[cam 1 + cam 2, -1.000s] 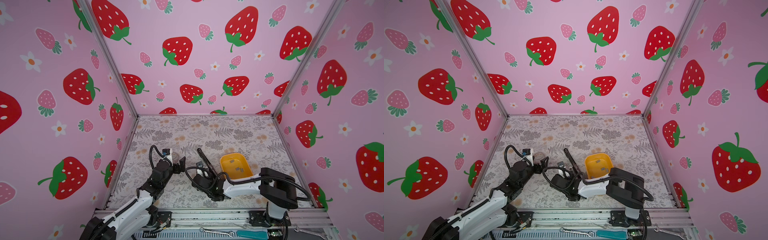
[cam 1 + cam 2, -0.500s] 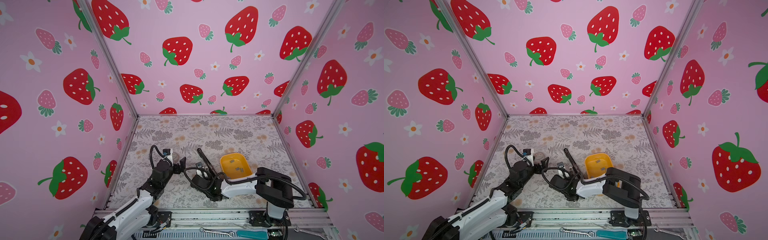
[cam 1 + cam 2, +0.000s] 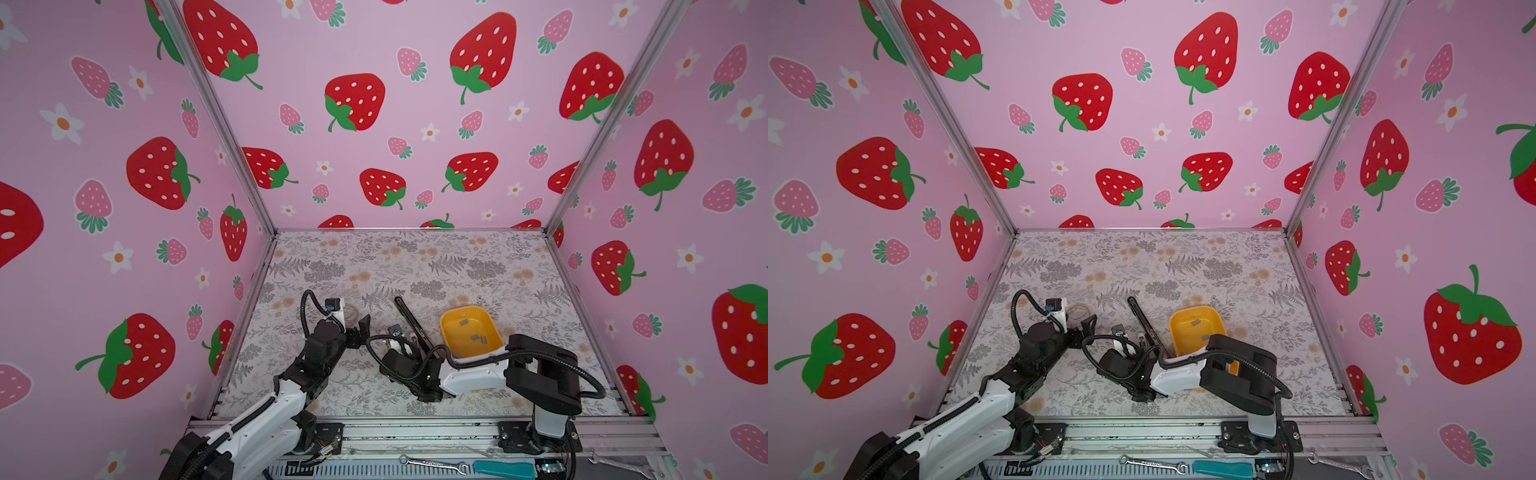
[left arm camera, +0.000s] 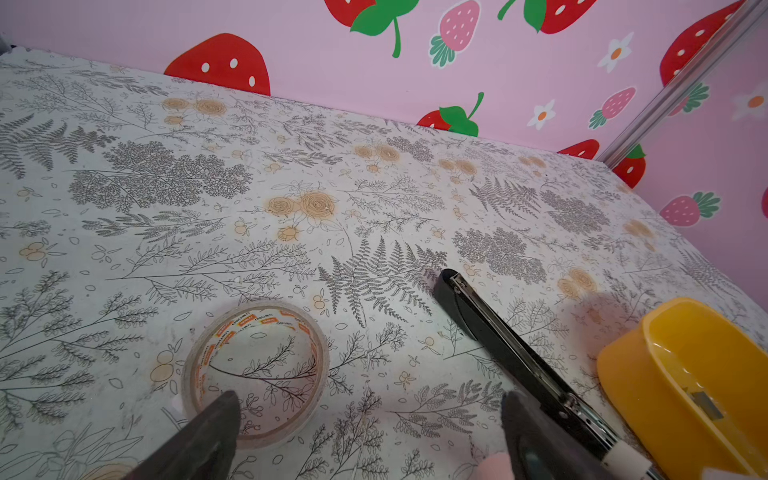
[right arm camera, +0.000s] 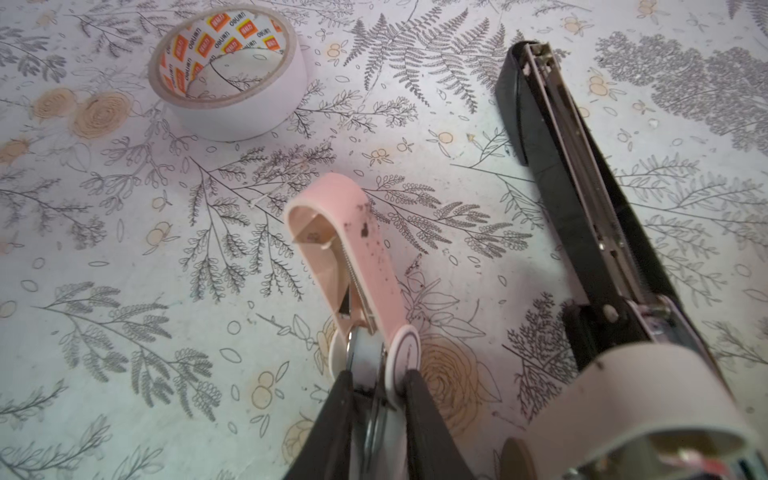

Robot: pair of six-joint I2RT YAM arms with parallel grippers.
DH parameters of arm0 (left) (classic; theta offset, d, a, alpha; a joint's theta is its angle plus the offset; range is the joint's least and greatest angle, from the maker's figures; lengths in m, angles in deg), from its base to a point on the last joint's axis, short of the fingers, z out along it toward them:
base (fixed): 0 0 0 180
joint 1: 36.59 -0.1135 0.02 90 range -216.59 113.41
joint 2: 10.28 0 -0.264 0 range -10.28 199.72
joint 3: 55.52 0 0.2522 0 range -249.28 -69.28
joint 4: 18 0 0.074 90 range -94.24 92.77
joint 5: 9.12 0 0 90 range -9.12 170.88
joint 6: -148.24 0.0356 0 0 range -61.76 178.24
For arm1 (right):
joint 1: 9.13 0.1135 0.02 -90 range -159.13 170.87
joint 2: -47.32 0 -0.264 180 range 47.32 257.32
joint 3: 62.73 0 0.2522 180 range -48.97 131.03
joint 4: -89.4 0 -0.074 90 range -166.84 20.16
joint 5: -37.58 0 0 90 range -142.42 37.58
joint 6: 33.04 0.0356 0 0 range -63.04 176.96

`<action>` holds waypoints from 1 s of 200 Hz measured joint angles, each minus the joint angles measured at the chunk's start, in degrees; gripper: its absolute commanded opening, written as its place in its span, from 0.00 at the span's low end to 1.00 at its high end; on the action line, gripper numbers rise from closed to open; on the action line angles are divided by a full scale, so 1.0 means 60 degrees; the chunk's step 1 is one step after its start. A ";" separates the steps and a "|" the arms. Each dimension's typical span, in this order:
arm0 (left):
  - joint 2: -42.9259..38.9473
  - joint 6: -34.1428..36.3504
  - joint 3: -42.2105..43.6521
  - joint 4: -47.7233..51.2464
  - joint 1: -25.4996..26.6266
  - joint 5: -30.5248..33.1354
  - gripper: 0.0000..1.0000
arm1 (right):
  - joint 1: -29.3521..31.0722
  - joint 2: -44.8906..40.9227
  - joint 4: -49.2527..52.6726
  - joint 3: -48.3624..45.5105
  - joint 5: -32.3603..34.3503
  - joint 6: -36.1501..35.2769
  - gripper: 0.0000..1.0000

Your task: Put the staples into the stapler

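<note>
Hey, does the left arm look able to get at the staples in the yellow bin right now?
Probably not directly. The left tool is open, but the opened black stapler and the right arm lie between it and the yellow bin holding the staples.

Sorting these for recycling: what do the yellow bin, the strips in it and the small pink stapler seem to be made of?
The yellow bin: probably moulded plastic, glossy, with even colour and rounded rim. The strips: likely metal, flat grey with a dull sheen. The pink stapler: seemingly matte plastic shell, speckled with dark marks; a bright metal spring shows inside.
</note>
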 measured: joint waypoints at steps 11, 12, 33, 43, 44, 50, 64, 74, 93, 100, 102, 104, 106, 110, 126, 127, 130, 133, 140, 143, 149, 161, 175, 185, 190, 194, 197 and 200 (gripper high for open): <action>0.0000 0.0000 0.0000 0.0040 0.0000 0.0098 0.99 | 0.0004 0.0015 -0.0138 -0.0004 -0.0113 -0.0149 0.18; 0.0000 0.0000 0.0000 0.0047 0.0000 0.0120 0.99 | 0.0004 0.0015 -0.0164 -0.0004 -0.0131 -0.0149 0.18; 0.0000 -0.0004 0.0000 0.0157 0.0000 0.0237 0.99 | 0.0004 0.0018 -0.0324 -0.0011 -0.0324 -0.0237 0.18; 0.0004 -0.0004 0.0000 0.0175 0.0000 0.0255 0.99 | 0.0004 0.0018 -0.0346 -0.0025 -0.0346 -0.0237 0.18; 0.0004 -0.0004 0.0000 0.0175 0.0000 0.0255 0.99 | 0.0004 0.0018 -0.0350 -0.0025 -0.0346 -0.0233 0.18; 0.0004 -0.0004 0.0000 0.0175 0.0000 0.0277 0.99 | 0.0004 0.0018 -0.0368 -0.0047 -0.0346 -0.0229 0.18; 0.0044 -0.0004 0.0000 0.0171 0.0000 0.0291 0.99 | 0.0004 0.0011 -0.0506 -0.0168 -0.0331 -0.0229 0.18; 0.0109 -0.0004 0.0000 0.0168 0.0000 0.0299 0.99 | 0.0004 -0.0022 -0.0568 -0.0266 -0.0321 -0.0233 0.20; 0.0211 -0.0004 0.0000 0.0175 0.0000 0.0295 0.99 | 0.0004 -0.0146 -0.0699 -0.0484 -0.0331 -0.0339 0.28; 0.0229 -0.0004 0.0000 0.0178 0.0000 0.0280 0.99 | 0.0004 -0.0211 -0.0725 -0.0565 -0.0342 -0.0401 0.35; 0.0237 -0.0004 0.0000 0.0178 0.0000 0.0280 0.99 | 0.0004 -0.0240 -0.0736 -0.0597 -0.0353 -0.0368 0.36; 0.0240 -0.0007 0.0000 0.0178 0.0000 0.0277 0.99 | 0.0004 -0.0266 -0.0758 -0.0634 -0.0346 -0.0390 0.38; 0.0248 -0.0007 0.0000 0.0178 0.0000 0.0273 0.99 | 0.0004 -0.0288 -0.0750 -0.0663 -0.0364 -0.0477 0.39; 0.0262 -0.0026 0.0000 0.0175 0.0000 0.0277 0.99 | 0.0004 -0.0339 -0.0790 -0.0729 -0.0372 -0.0415 0.40; 0.0346 -0.0091 0.0000 0.0138 0.0000 0.0291 0.99 | 0.0004 -0.0637 -0.1009 -0.1115 -0.0437 -0.0648 0.44; 0.0350 -0.0098 0.0000 0.0135 0.0000 0.0291 0.99 | 0.0004 -0.0670 -0.1031 -0.1151 -0.0459 -0.0670 0.44; 0.0375 -0.0138 0.0000 0.0117 0.0000 0.0306 0.99 | 0.0004 -0.0736 -0.1093 -0.1239 -0.0477 -0.0659 0.45; 0.0397 -0.0164 0.0000 0.0102 0.0000 0.0313 0.99 | 0.0004 -0.0798 -0.1151 -0.1315 -0.0481 -0.0696 0.45; 0.0444 -0.0273 0.0000 0.0062 0.0000 0.0353 0.99 | 0.0004 -0.0943 -0.1257 -0.1490 -0.0521 -0.0739 0.47; 0.0455 -0.0342 0.0000 0.0055 0.0000 0.0382 0.99 | 0.0004 -0.0994 -0.1304 -0.1552 -0.0543 -0.0729 0.48; 0.0481 -0.0455 0.0000 0.0036 0.0000 0.0426 0.99 | 0.0004 -0.1078 -0.1424 -0.1661 -0.0576 -0.0790 0.48; 0.0488 -0.0674 -0.0011 0.0025 0.0000 0.0565 0.99 | 0.0004 -0.1133 -0.1577 -0.1759 -0.0627 -0.0882 0.51; 0.0488 -0.0841 -0.0095 0.0120 0.0000 0.0648 0.99 | 0.0069 -0.1133 -0.1654 -0.1763 -0.0678 -0.0929 0.56; 0.0481 -0.0973 -0.0164 0.0142 0.0000 0.0718 0.99 | 0.0178 -0.1129 -0.1745 -0.1763 -0.0718 -0.0958 0.58; 0.0466 -0.1042 -0.0186 0.0131 0.0000 0.0747 0.99 | 0.0248 -0.1126 -0.1770 -0.1763 -0.0754 -0.0965 0.59; 0.0452 -0.1082 -0.0193 0.0120 0.0000 0.0780 0.99 | 0.0280 -0.1126 -0.1781 -0.1763 -0.0761 -0.0984 0.60; 0.0433 -0.1111 -0.0193 0.0117 0.0000 0.0798 0.99 | 0.0306 -0.1107 -0.1792 -0.1756 -0.0783 -0.0980 0.61; 0.0419 -0.1137 -0.0193 0.0117 0.0000 0.0812 0.99 | 0.0331 -0.1100 -0.1796 -0.1752 -0.0790 -0.1005 0.62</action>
